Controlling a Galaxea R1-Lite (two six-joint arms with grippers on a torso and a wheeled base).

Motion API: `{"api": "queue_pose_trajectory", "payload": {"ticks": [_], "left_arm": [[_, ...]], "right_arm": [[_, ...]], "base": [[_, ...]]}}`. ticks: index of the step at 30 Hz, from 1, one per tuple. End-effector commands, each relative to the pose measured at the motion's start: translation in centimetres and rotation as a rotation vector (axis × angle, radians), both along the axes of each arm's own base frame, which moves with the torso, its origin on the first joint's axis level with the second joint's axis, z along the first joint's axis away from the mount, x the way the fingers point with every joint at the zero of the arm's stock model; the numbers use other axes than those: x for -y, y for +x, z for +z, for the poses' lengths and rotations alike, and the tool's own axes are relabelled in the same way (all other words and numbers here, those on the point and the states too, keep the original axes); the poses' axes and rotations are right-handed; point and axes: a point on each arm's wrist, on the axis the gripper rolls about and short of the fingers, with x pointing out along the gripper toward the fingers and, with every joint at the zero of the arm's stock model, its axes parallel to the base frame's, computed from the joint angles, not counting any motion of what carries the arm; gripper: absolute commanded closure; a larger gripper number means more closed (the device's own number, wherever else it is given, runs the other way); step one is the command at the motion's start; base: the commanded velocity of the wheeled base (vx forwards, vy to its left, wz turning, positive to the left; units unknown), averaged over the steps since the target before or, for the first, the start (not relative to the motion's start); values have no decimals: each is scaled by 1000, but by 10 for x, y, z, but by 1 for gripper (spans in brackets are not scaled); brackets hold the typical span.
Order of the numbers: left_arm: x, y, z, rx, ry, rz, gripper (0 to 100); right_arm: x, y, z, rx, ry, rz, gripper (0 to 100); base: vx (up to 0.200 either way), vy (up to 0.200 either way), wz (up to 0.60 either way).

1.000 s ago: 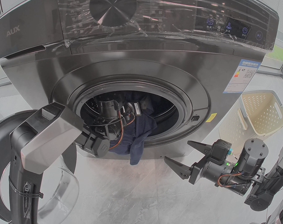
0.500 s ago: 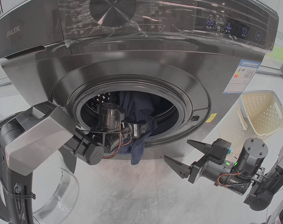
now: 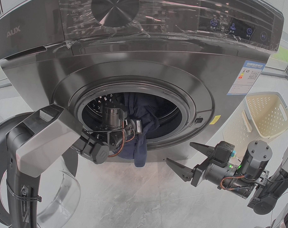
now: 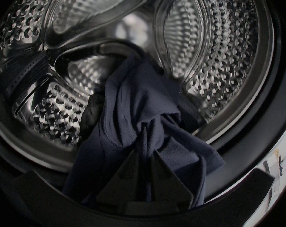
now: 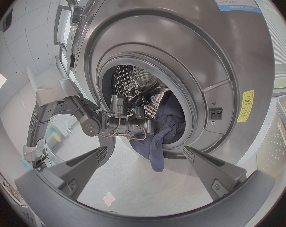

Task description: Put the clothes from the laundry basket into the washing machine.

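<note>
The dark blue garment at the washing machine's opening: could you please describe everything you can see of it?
The garment is dark navy, soft-looking cloth, crumpled and bunched. Much of it lies inside the drum of the washing machine; one end drapes over the lower door rim and hangs down the front. The left gripper has its jaws shut on a gathered fold near its middle.

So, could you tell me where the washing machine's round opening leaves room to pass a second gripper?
Free: the opening's right side, between the dark navy garment and the latch-side rim of the grey steel washing machine. Crowded: lower left, where the left gripper holds the garment over the rim.
</note>
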Motion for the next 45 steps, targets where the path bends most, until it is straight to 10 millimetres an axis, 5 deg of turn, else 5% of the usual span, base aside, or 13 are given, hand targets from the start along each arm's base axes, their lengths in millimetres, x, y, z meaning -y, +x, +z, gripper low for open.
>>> {"api": "queue_pose_trajectory", "payload": {"ticks": [1,9,14,15,22,32,33,45], "left_arm": [[8,18,-5,77,-53,27,100],[22,47,21,288,-192,78,100],[23,47,24,321,-214,82,100],[22,46,23,313,-209,82,0],[11,21,25,173,-137,62,0],[6,5,-2,32,-59,-28,0],[6,6,-4,30,-56,-25,100],[9,53,23,224,-168,110,100]], "right_arm": [[-1,1,0,2,1,0,0],[-1,1,0,0,0,0,0],[-1,1,0,0,0,0,0],[-1,0,0,2,1,1,0],[-1,1,0,0,0,1,0],[-1,1,-1,-2,0,1,0],[-1,1,-1,-2,0,1,0],[-3,3,2,11,12,0,0]], "base": [[0,0,0],[0,0,0],[0,0,0],[0,0,0],[0,0,0],[0,0,0],[0,0,0],[0,0,0]]}}
